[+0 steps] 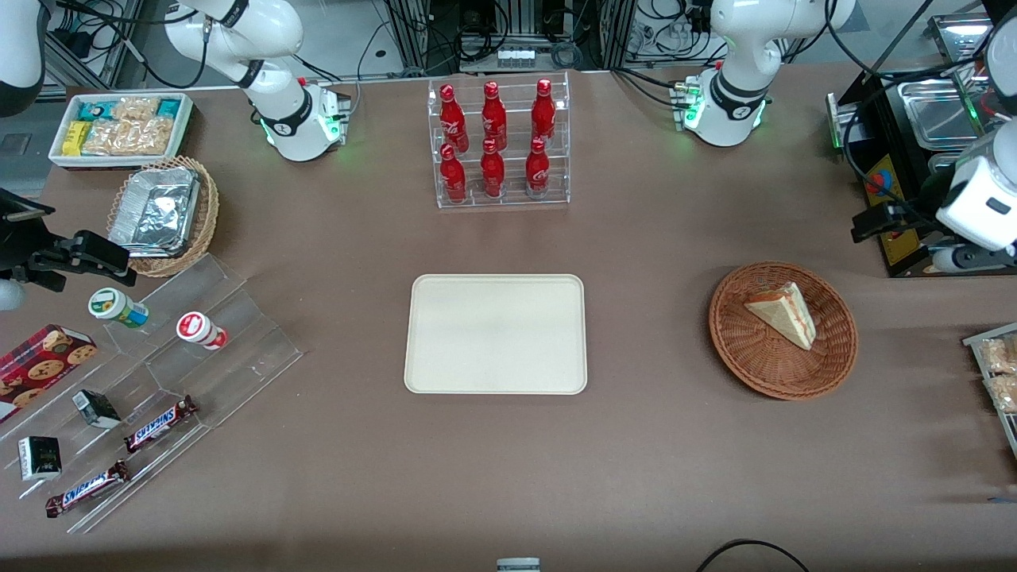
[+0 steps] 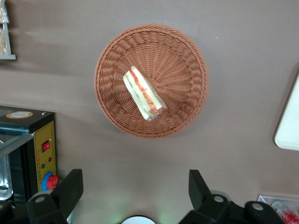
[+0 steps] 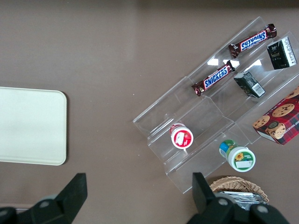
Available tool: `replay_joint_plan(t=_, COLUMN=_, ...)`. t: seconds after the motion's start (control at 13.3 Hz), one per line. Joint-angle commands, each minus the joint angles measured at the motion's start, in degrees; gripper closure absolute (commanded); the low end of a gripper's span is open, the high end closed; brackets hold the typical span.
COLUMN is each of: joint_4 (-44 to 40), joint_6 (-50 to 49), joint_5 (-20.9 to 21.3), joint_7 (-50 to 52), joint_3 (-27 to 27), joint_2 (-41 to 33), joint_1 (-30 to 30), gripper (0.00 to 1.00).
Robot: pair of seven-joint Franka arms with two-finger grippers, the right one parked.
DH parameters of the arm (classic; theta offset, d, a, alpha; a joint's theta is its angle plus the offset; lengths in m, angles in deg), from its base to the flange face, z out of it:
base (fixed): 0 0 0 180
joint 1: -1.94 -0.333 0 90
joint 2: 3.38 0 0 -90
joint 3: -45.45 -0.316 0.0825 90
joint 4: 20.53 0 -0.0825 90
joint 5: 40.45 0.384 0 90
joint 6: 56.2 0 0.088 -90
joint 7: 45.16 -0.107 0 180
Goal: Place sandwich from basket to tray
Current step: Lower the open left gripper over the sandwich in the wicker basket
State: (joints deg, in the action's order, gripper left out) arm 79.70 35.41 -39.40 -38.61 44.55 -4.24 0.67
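Observation:
The sandwich [image 1: 783, 314] [image 2: 144, 93], a pale triangular wedge with red and green filling at its edge, lies in the round reddish-brown basket [image 1: 783, 373] [image 2: 187, 60]. The cream tray [image 1: 496, 334] [image 2: 289, 126] [image 3: 28, 126] lies flat at the table's middle with nothing on it. My gripper [image 1: 874, 222] [image 2: 134, 186] hangs high above the table near the working arm's end. It is a little farther from the front camera than the basket. Its black fingers [image 2: 70, 186] are spread wide, so it is open and holds nothing.
A black machine [image 1: 898, 159] [image 2: 28, 144] stands close beside the gripper. A rack of red bottles [image 1: 500, 143] stands farther back than the tray. A clear stepped stand with snacks [image 1: 159, 381], a tan foil basket [image 1: 163, 214] and a white bin [image 1: 119, 127] sit toward the parked arm's end.

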Motion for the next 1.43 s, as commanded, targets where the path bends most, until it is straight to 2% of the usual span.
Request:
replay_joint_plan(t=0.0, joint_4=5.3, joint_6=6.0, joint_5=0.4, joint_7=5.1, joint_3=-0.4, joint_2=-0.4, joint_1=-0.4, gripper=0.0)
replay_joint_plan(t=0.22, joint_4=13.2, joint_6=16.8, joint_5=0.4, joint_7=8.7, joint_3=-1.8, joint_2=0.3, joint_1=-0.4, gripper=0.0)
replay_joint_plan(t=0.53, joint_4=19.1, joint_6=28.0, joint_5=-0.6, joint_7=14.6, joint_3=-3.4, joint_2=3.3, joint_1=-1.7, gripper=0.0)
replay_joint_plan(t=0.9, joint_4=21.4, joint_6=34.5, joint_5=-1.8, joint_7=32.6, joint_3=-3.3, joint_2=11.9, joint_1=-0.1, gripper=0.0)
replay_joint_plan(t=1.35, joint_4=24.7, joint_6=43.1, joint_5=-2.5, joint_7=37.2, joint_3=-3.2, joint_2=16.2, joint_1=0.7, gripper=0.0)
